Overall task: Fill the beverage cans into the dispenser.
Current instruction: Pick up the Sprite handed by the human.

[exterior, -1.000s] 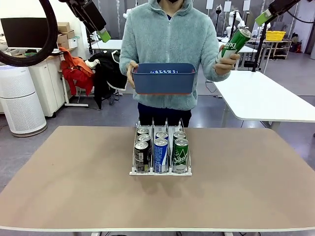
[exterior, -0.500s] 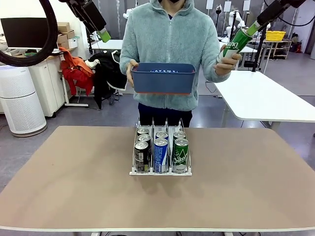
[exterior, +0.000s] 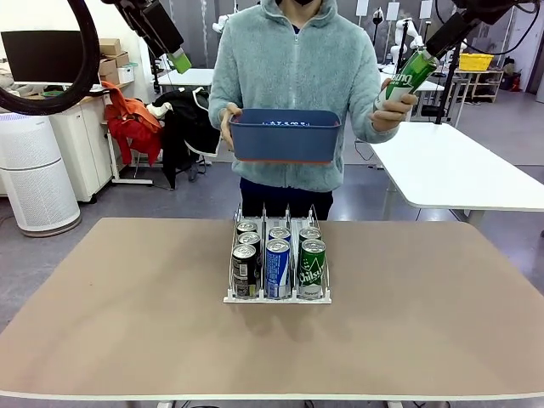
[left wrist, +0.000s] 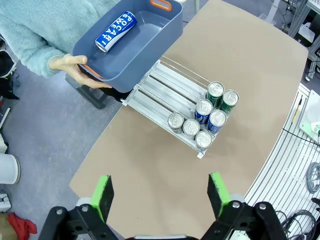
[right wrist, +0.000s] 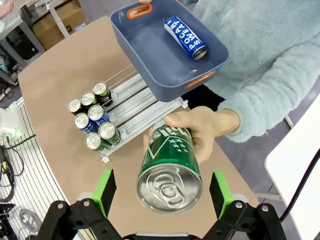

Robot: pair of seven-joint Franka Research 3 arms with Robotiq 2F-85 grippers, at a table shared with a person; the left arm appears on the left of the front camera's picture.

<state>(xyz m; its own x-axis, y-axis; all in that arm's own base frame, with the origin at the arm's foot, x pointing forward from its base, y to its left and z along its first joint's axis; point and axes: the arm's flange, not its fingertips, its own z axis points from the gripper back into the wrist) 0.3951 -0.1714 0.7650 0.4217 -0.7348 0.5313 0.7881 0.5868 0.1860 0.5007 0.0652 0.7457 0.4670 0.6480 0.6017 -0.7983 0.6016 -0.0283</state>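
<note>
the green can [right wrist: 169,172] is not in the dispenser [right wrist: 134,102]. it is up in the air beyond the dispenser's far end and off to its right side, held around the body by the person's hand [right wrist: 202,127]. its silver top with the pull tab faces my right wrist. white stars and lettering run along its side, turned too far for me to read. my right gripper [right wrist: 162,192] has its fingers spread wide, one green pad on either side of the can's top end, with a gap on both sides. it grips nothing.

the dispenser stands on the table [exterior: 127,323] with seven cans bunched at its near end. three black cans [exterior: 245,270] are in its left lane, two blue cans [exterior: 278,268] in the middle and two green cans [exterior: 312,268] in the right. the front green one shows white script starting "chilsu", and the rest curves out of sight. the far stretch of all three lanes is bare.

above the dispenser's far end the person's other hand [exterior: 229,123] holds a dark blue bin [exterior: 285,140] with orange-lined handles. in it a single blue can [left wrist: 116,31] lies on its side, printed "pocari sweat" in white.

my left gripper [left wrist: 161,195] hangs high up, well off to the left of the dispenser, fingers wide apart and holding nothing.
</note>
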